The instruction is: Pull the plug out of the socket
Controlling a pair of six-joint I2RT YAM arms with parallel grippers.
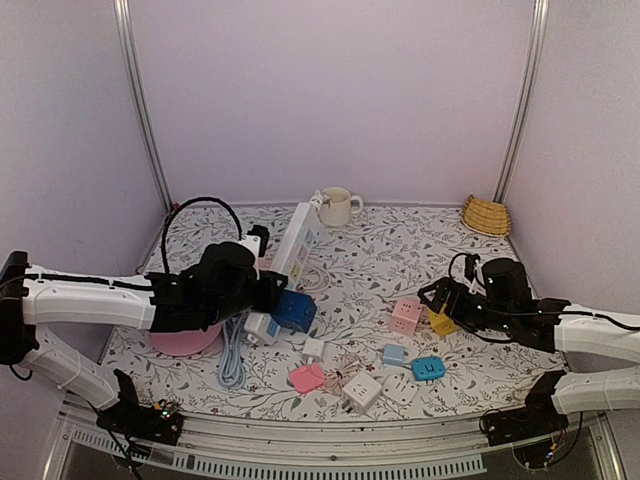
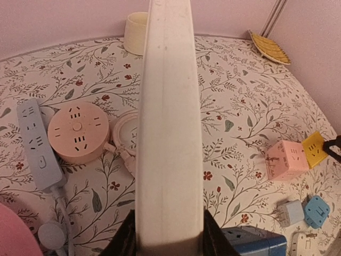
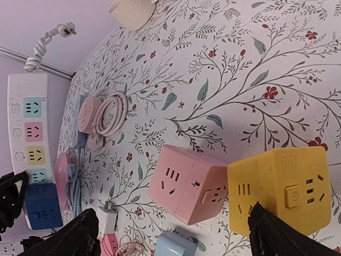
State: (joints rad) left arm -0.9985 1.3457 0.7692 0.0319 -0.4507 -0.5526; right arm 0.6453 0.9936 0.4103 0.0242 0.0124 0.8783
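White power strip point(image 2: 169, 133) is clamped at its near end in my left gripper point(image 2: 169, 242), arm reaching high above the table point(image 1: 400, 250). The blue plug point(image 1: 297, 310) sits in the strip beside my fingers. My right gripper point(image 3: 176, 240) stands wide above the yellow cube point(image 3: 282, 186), with open table toward the back wall.

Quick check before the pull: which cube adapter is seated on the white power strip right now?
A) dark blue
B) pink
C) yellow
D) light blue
A: the dark blue cube sits on the end of the white power strip, while the pink cube and yellow cube lie loose on the table.
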